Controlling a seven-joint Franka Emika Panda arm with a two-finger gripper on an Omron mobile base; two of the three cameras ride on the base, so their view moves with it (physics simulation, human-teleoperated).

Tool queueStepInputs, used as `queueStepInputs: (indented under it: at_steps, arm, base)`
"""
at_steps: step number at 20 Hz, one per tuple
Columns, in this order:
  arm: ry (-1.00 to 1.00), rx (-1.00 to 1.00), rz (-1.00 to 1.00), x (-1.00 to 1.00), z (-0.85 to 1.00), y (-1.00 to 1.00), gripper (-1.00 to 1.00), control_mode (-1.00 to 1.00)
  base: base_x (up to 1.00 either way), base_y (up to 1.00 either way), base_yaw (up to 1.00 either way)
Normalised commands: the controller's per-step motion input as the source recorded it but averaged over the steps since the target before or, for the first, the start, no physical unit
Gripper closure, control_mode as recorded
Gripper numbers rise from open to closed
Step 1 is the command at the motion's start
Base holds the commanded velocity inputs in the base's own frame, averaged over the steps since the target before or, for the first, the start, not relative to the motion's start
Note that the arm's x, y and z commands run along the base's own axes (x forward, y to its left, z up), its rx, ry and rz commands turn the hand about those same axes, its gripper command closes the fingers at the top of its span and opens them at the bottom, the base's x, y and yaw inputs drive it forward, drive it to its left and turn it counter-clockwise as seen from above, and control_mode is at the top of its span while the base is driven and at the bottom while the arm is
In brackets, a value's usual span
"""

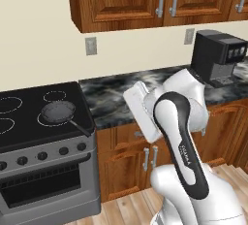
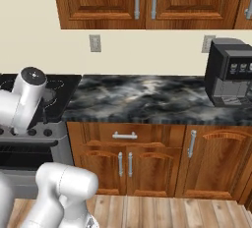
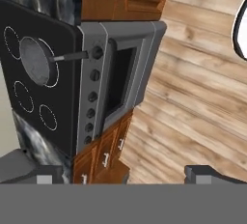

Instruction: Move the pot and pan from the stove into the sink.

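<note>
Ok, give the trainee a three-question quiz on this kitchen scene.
1. True or false: the pan sits on the stove.
2. What stands on the counter at the right? A) toaster B) coffee machine C) kettle
3. Fill in: the hand has its fingers ____, holding nothing.

Key: 1 true; 2 B, the coffee machine; 3 open.

kitchen | stove, wood cabinets, likely coffee machine
</note>
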Motion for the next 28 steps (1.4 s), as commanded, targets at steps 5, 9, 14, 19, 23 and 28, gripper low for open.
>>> queueStepInputs:
  at_steps: [5, 9, 14, 19, 23, 28]
  arm:
    - [0.01, -0.06, -0.14, 0.34, 0.00, 0.45, -1.00, -1.00]
    - [0.04, -0.06, -0.24, 0.31, 0.00, 0.30, -1.00, -1.00]
    - [0.10, -0.02, -0.39, 0.23, 0.00, 0.05, -1.00, -1.00]
    - [0.11, 0.00, -0.43, 0.18, 0.00, 0.00, -1.00, -1.00]
    - [0.06, -0.02, -0.46, 0.15, -0.01, 0.06, -1.00, -1.00]
    - [0.06, -0.02, -0.46, 0.17, -0.01, 0.06, -1.00, -1.00]
  base:
    - [0.00, 0.00, 0.00]
    - [0.00, 0.00, 0.00]
    - [0.00, 0.00, 0.00]
    - [0.00, 0.00, 0.00]
    - [0.00, 0.00, 0.00]
    - [0.00, 0.00, 0.00]
